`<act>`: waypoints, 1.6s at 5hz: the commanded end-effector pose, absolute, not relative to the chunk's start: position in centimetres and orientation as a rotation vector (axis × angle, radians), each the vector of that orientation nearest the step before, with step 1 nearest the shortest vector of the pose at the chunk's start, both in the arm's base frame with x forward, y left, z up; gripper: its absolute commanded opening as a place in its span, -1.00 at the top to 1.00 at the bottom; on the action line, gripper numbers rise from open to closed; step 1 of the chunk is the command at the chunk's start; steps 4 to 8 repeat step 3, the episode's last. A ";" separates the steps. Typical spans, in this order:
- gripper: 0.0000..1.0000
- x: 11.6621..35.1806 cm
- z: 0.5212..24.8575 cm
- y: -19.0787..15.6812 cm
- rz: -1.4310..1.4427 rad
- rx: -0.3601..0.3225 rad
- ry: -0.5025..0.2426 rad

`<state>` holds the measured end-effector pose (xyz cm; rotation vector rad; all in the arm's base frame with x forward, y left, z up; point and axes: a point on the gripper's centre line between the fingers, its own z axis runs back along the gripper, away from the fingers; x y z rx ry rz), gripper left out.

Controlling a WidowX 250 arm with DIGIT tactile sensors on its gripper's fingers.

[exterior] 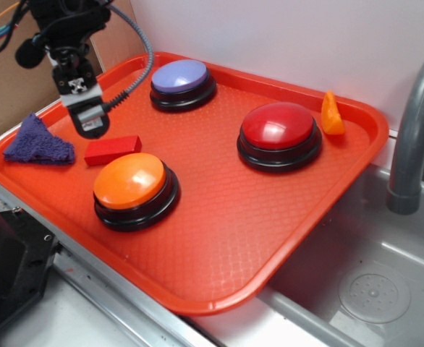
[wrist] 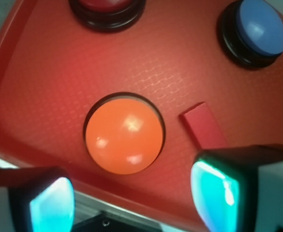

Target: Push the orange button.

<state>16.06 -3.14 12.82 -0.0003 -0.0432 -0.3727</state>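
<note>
On the red tray (exterior: 219, 246), the gripper (exterior: 89, 119) hangs open-fingered and empty above the unlabelled orange button (exterior: 130, 181).

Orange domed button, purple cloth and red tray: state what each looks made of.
Orange domed button: likely hard glossy plastic, bright highlights on its dome, black base probably plastic too. Purple cloth: soft knitted or terry fabric, matte and fuzzy, crumpled. Red tray: moulded plastic by the look, with a fine embossed grid texture and a smooth raised rim.
</note>
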 end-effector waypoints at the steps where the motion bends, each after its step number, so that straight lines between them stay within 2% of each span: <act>1: -1.00 16.9 15.2 -3.6 -0.375 0.007 -0.104; 3: -1.00 16.7 16.2 -3.1 -0.365 0.007 -0.136; 8: -1.00 16.7 16.2 -3.1 -0.365 0.007 -0.136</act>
